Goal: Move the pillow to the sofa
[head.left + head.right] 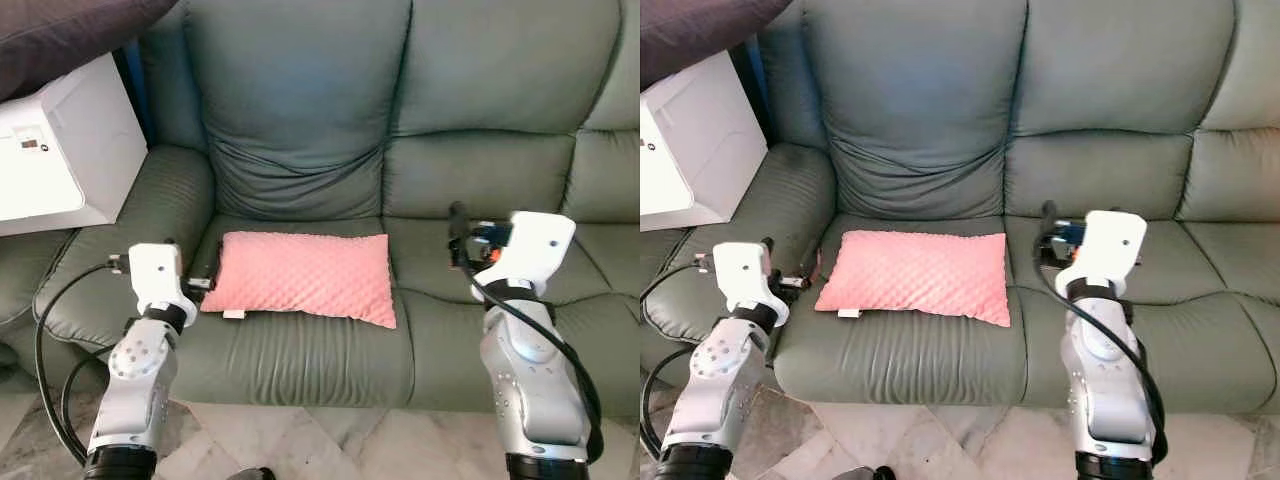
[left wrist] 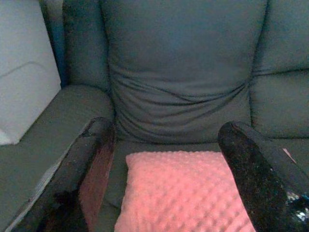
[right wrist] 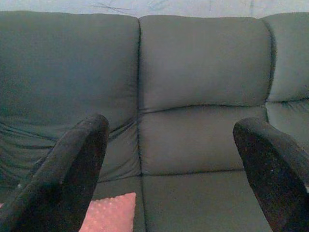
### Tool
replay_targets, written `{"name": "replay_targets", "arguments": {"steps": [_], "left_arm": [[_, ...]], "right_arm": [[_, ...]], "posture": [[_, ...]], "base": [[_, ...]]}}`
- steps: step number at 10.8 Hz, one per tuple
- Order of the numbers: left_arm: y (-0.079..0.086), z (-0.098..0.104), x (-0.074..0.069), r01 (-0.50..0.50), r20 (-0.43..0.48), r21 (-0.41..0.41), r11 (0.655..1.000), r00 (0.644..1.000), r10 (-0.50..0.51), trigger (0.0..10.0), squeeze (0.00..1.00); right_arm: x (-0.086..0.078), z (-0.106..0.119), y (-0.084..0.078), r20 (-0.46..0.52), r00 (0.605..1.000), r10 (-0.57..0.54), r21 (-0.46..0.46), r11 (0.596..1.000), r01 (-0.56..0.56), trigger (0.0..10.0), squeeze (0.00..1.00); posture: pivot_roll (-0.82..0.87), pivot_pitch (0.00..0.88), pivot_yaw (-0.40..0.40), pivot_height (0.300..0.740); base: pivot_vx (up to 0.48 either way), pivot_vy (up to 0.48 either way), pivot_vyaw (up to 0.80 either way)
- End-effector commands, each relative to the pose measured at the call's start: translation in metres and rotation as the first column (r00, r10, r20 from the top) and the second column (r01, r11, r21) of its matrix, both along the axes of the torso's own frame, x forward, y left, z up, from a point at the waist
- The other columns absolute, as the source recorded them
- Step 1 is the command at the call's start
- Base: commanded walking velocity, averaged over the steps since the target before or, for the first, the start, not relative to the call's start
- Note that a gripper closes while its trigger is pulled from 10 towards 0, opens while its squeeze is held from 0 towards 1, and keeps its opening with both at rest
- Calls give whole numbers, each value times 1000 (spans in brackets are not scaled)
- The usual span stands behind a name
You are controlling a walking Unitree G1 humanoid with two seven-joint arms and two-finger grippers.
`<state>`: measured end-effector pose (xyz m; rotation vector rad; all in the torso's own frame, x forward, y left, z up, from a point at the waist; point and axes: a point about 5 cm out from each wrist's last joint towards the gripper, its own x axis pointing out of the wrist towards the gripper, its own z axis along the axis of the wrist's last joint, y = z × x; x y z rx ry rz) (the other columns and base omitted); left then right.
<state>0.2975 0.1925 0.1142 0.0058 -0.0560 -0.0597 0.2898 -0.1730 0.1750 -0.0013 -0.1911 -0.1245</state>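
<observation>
White box-like appliance [image 1: 60,150] at upper left, small dark display panel [image 1: 30,144] on its front face. Dark grey-purple fabric [image 1: 70,30] draped above appliance. Pale marble-pattern floor [image 1: 330,450] below appliance level, along bottom edge.

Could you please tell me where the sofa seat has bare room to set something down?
The middle seat cushion and the right one of the sofa are bare. A strip of the left cushion in front of the pillow is also free. The left end is crowded: the pillow and, on the armrest, a white box.
</observation>
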Motion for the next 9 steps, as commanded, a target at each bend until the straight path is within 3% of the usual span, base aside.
{"name": "replay_targets", "arguments": {"steps": [1,4,7,9], "left_arm": [[-3,6,0,9,17,18,1000,1000,-9,10000,0],[4,27,17,-29,77,38,999,997,26,10000,0],[2,14,9,-24,35,40,999,999,23,10000,0],[-6,15,11,-4,34,31,1000,999,3,10000,0]], "right_arm": [[2,3,2,4,1000,1,2,1000,-1,10000,0],[8,4,9,3,1000,29,13,999,-29,10000,0],[8,4,9,5,1000,23,4,1000,-23,10000,0],[6,2,11,-6,1000,29,-2,1000,-29,10000,0]], "posture": [[-94,85,8,740],[-66,71,-22,740],[-87,85,8,740],[-94,93,13,740]], "base": [[0,0,0],[0,0,0],[0,0,0],[0,0,800]]}}
